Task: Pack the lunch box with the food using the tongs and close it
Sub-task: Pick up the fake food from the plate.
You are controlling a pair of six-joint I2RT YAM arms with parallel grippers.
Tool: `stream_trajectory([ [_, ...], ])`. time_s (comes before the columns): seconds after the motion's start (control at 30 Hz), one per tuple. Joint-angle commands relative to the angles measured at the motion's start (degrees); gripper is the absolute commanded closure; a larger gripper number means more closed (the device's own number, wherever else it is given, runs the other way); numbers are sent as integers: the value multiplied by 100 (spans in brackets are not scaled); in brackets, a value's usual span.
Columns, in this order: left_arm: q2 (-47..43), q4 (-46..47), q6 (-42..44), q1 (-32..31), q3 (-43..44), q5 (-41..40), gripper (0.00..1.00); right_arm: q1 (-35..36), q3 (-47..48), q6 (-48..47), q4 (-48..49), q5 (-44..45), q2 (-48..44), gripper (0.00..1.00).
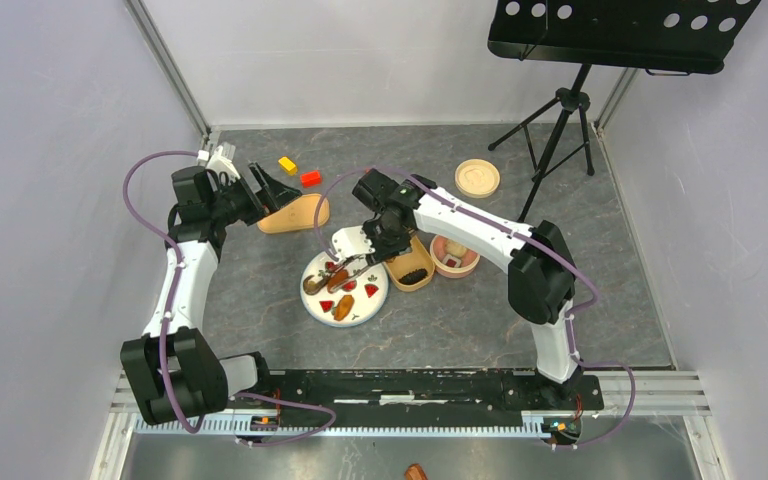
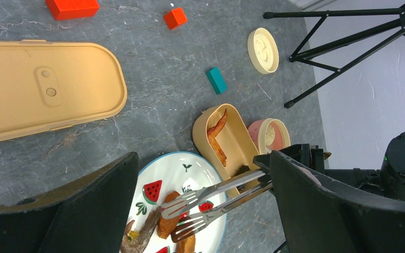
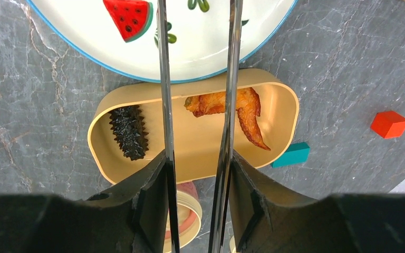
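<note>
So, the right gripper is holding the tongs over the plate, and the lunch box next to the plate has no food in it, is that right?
Not quite: the lunch box is not empty. The right wrist view shows a dark ridged piece and a fried wing lying in it. The right gripper does hold the tongs over the plate.

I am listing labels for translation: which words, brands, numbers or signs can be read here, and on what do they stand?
None: no text can be read in any view.
The plate bears only small drawn leaves.
The round lid has a raised mark, too faint to read.
The long lid and the tongs carry no text.
</note>
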Motion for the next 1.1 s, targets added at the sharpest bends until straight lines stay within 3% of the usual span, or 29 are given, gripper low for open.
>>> stream_trajectory([
  [0.0,18,156,135,-15,139,16,1,21,164,-265,-337,86,-69,55],
  [0.27,80,194,61,-15,147,34,1,4,68,-318,-899,98,-264,60],
  [0.63,136,300,-84,-15,160,66,2,-118,590,-82,-899,120,-416,73],
  [1.07,220,387,-115,-17,171,87,2,-243,431,59,-916,-18,-961,87],
])
